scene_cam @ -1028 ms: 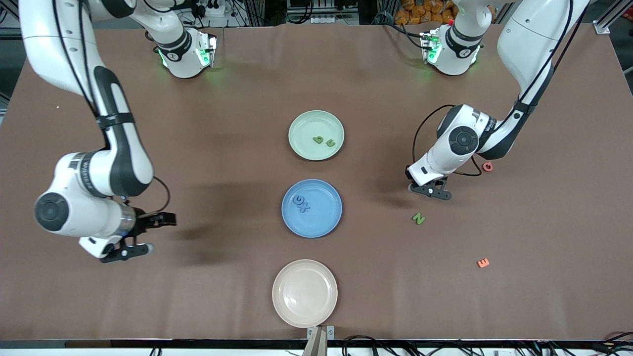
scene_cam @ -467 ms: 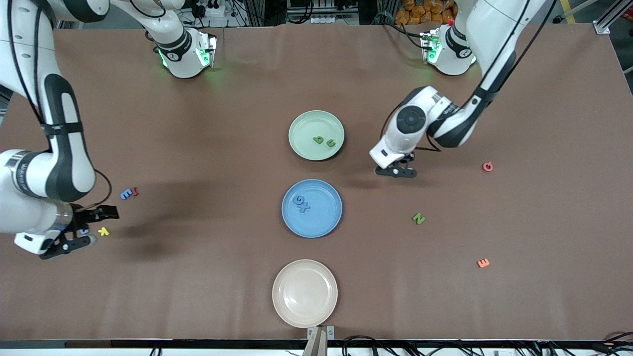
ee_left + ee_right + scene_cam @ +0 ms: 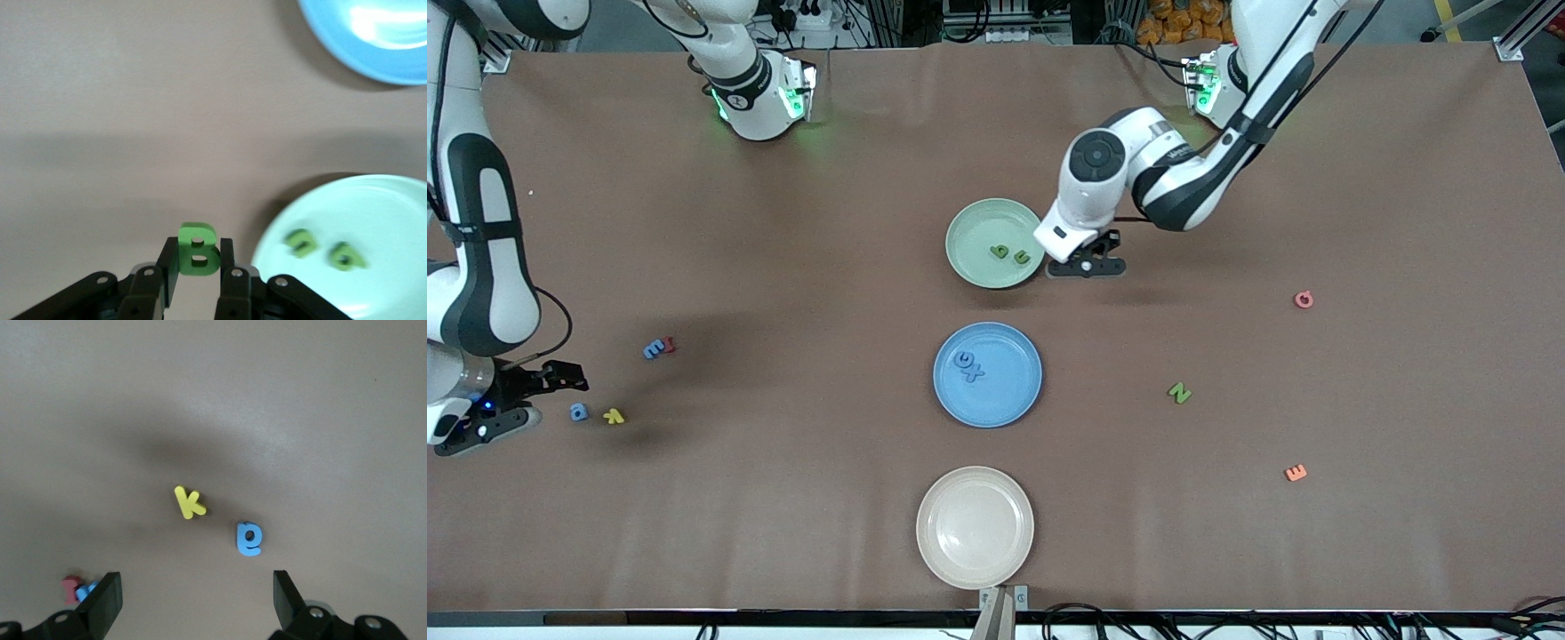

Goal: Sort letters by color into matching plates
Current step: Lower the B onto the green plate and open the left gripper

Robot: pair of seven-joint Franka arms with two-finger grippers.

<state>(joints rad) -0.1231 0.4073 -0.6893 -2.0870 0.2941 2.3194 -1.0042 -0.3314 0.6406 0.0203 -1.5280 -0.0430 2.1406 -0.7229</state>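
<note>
left gripper [image 3: 193, 277] clamped on green B [image 3: 197, 249], beside mint plate's [image 3: 969, 220] rim | right gripper [image 3: 193, 603] fingers apart, over table's [image 3: 783, 498] right-arm edge

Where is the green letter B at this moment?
The green B is held in the left gripper, in the air just beside the green plate on the side toward the left arm's end of the table.
</note>
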